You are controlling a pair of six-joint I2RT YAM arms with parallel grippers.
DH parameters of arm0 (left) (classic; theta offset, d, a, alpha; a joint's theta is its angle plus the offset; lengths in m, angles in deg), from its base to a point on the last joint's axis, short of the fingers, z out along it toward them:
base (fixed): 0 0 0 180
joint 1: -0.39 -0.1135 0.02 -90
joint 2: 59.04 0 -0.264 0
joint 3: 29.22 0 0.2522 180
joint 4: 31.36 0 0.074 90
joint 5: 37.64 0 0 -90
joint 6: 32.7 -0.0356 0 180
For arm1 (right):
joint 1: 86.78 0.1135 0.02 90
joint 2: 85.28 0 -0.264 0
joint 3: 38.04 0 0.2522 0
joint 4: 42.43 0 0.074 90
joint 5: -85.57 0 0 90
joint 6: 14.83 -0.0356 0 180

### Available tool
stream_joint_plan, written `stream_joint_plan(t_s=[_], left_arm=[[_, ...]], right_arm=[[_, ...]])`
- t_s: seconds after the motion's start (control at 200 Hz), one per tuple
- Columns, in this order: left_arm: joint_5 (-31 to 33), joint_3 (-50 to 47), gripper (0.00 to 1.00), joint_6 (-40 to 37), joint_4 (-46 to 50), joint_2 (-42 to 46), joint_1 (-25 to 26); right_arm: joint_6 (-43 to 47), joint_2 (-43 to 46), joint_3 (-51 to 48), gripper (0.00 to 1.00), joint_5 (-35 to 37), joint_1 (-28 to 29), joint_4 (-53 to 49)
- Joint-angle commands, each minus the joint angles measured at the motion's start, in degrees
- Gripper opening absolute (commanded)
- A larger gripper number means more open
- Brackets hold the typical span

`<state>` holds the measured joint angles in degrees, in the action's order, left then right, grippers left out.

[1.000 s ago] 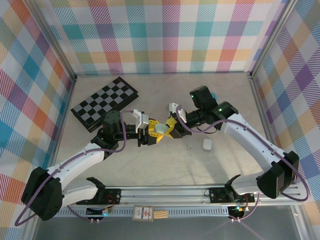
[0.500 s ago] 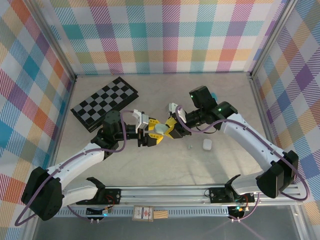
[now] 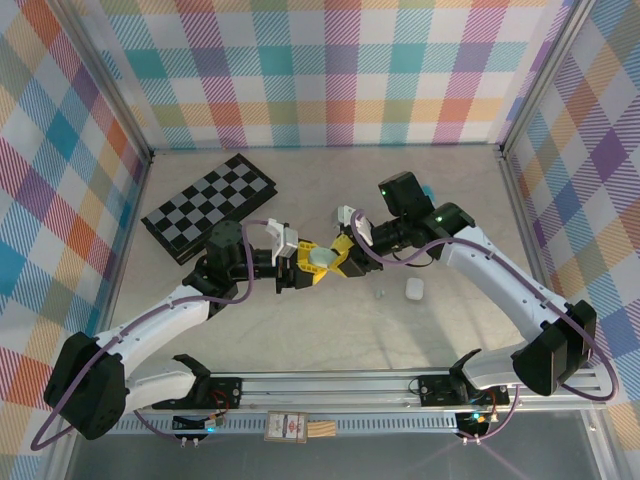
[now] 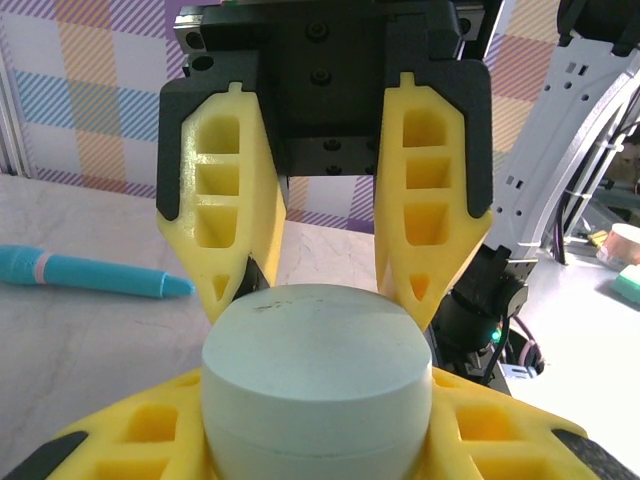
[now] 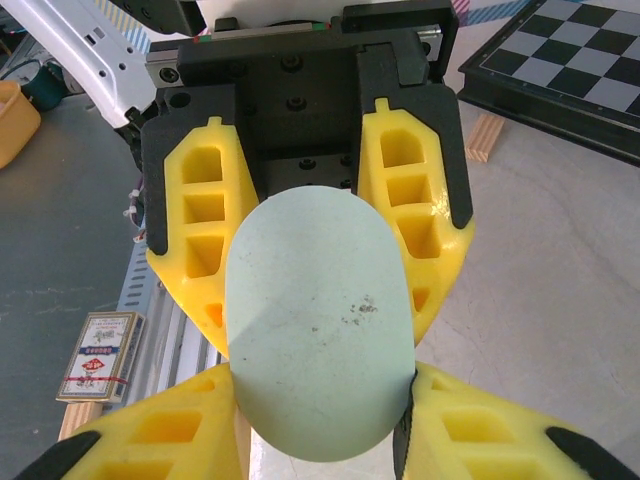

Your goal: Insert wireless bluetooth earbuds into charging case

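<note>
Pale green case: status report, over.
Both clamped: left gripper, right gripper, on pale green oval plastic charging case. Lid looks shut. Tiny pale earbud lies loose beside small white case.

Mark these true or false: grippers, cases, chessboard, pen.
1. The left gripper and right gripper both grip one pale green case above the table. True.
2. The chessboard lies at the far right. False: it lies at the far left, beyond the left arm.
3. A small white case sits on the table beside the right arm. True.
4. The pale green case stands open. False: its lid is shut, and the left wrist view shows only a seam.
5. The pen is red. False: it is teal with a pink band.
</note>
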<state>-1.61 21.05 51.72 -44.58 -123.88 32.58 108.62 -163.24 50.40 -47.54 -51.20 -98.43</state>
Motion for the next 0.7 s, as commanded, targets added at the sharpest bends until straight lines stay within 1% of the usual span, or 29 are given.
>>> stream_joint_plan(t_s=[0.0,0.065,0.13,0.225,0.36,0.535,0.695], left_arm=[[-2.11,1.19,0.33,-0.91,-1.77,0.27,0.25],[-2.24,1.19,0.33,-1.24,-1.43,0.33,0.25],[-2.23,1.11,0.33,-1.77,-0.97,0.42,0.25],[-2.25,0.89,0.33,-2.40,-0.40,0.61,0.25],[-1.93,0.49,0.33,-2.80,-0.32,0.94,0.25],[-1.84,0.14,0.33,-3.03,-0.44,1.12,0.23],[-1.98,-0.21,0.33,-3.03,-1.17,1.12,0.25]], right_arm=[[0.05,0.39,0.78,0.38,-0.69,-0.14,0.26],[-0.83,0.63,0.59,0.42,0.12,-0.14,1.14],[-2.05,1.19,0.18,0.51,1.59,-0.15,2.67],[-3.73,2.13,-0.55,0.57,3.53,-0.28,5.00],[-5.66,2.95,-0.91,0.62,5.38,-1.02,6.58],[-7.06,4.60,-2.43,0.68,5.42,-1.77,8.76],[-10.92,5.68,-3.38,0.75,7.77,-2.56,12.40]])
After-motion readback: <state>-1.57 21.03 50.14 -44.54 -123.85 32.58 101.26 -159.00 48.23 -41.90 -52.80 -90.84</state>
